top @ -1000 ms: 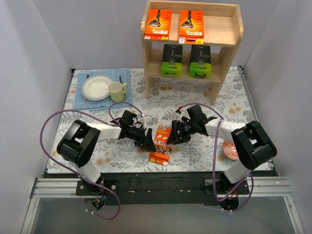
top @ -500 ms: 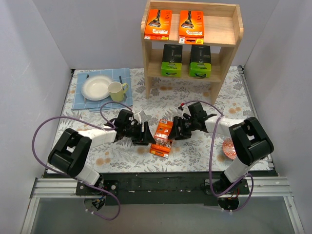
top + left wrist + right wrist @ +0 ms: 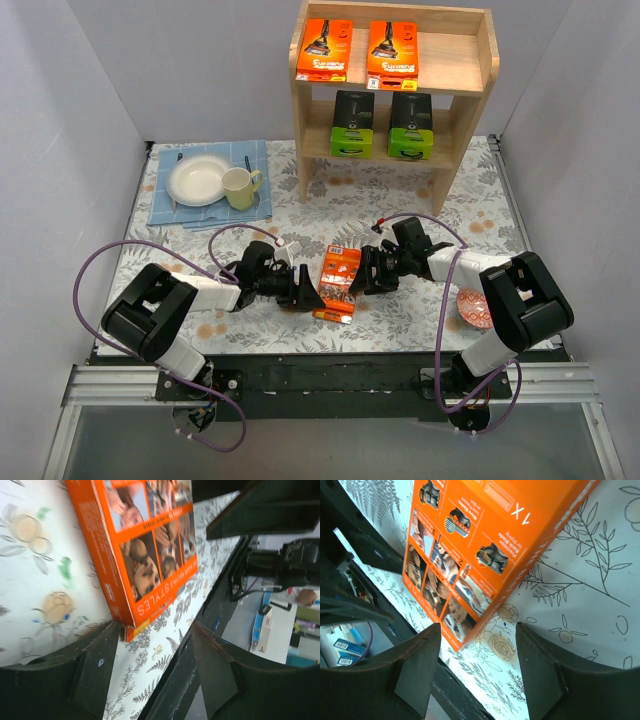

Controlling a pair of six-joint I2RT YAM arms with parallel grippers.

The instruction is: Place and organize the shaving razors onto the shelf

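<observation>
One orange razor pack [image 3: 338, 284] lies flat on the floral table between my two grippers. My left gripper [image 3: 300, 287] is open at the pack's left side; in the left wrist view its left finger [image 3: 95, 670] touches the near corner of the pack [image 3: 135, 545]. My right gripper [image 3: 368, 272] is open at the pack's right side, and in the right wrist view the pack [image 3: 485, 545] lies just beyond its spread fingers [image 3: 415, 670]. The wooden shelf [image 3: 465, 50] holds two orange packs [image 3: 324, 50] on its top tier and two green-and-black packs [image 3: 353, 124] on its lower tier.
A white plate [image 3: 198, 181] and a pale mug [image 3: 240, 186] sit on a blue cloth at the back left. A red patterned bowl [image 3: 470, 305] sits beside the right arm. The table's black front edge [image 3: 330, 365] is close in front of the pack.
The pack has shifted a little away from the front edge and to the right, and turned. The right gripper has drawn back to the right; the left gripper has hardly moved.
</observation>
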